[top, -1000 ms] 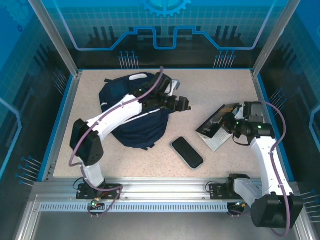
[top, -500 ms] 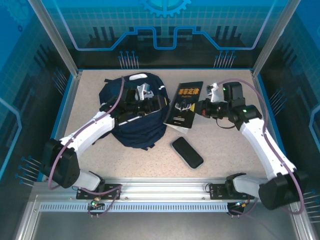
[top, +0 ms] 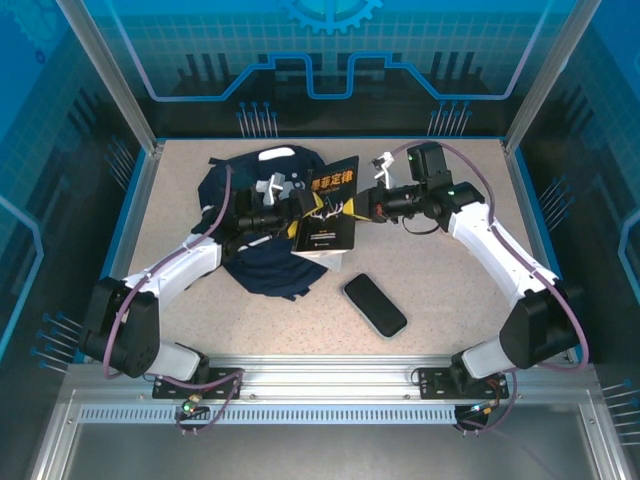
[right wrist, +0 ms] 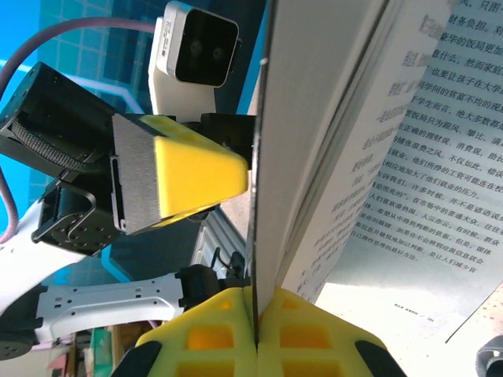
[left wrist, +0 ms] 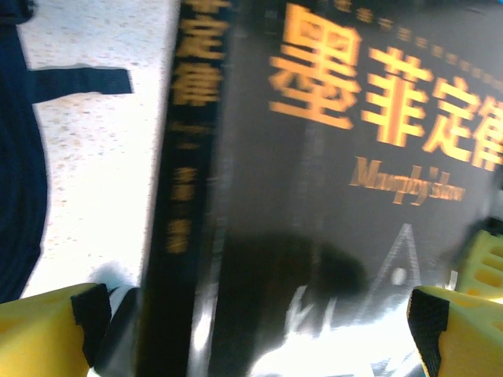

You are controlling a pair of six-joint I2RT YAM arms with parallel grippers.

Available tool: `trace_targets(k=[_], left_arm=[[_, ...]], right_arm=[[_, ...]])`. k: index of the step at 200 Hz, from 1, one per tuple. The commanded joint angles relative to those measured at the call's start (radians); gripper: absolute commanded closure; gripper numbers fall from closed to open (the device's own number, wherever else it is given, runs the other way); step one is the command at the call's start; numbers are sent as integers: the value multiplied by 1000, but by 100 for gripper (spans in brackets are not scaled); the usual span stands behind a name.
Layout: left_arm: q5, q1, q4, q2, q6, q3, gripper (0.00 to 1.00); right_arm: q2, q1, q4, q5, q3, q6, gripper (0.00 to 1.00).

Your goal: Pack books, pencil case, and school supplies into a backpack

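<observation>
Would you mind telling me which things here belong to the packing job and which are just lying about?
Job: navy fabric backpack with white patches; dark paperback book with orange title, held by the right gripper; black oblong rounded case, probably the pencil case.
Just there: speckled tabletop; aluminium rail at the near edge.

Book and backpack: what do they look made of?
The book looks like paper: printed white pages, with a glossy dark cover that catches glare. The backpack seems soft matte fabric, probably woven synthetic, since it slumps and creases.
</observation>
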State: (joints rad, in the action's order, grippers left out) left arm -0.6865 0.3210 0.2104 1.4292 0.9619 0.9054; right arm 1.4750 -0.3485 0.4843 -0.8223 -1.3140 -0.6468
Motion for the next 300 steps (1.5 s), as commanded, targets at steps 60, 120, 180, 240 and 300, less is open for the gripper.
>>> trace_targets(k=[60, 120, 180, 240, 300], left_arm=[[-113, -17, 221, 10, 111, -43, 22], [-97, -18, 193, -9, 113, -25, 68], [40, -58, 182, -37, 93, -6, 85], [393, -59, 253, -122, 195, -54, 88], [542, -57, 348, -148, 319, -88, 88]], right_arm=[[51, -1, -25, -56, -15, 5, 100], [84, 27, -5, -6, 4, 32, 92], [-1, 44, -164, 205, 103, -123, 16], [-100, -16, -514, 261, 302, -449, 4], [-46, -165, -826, 372, 347, -734, 3]])
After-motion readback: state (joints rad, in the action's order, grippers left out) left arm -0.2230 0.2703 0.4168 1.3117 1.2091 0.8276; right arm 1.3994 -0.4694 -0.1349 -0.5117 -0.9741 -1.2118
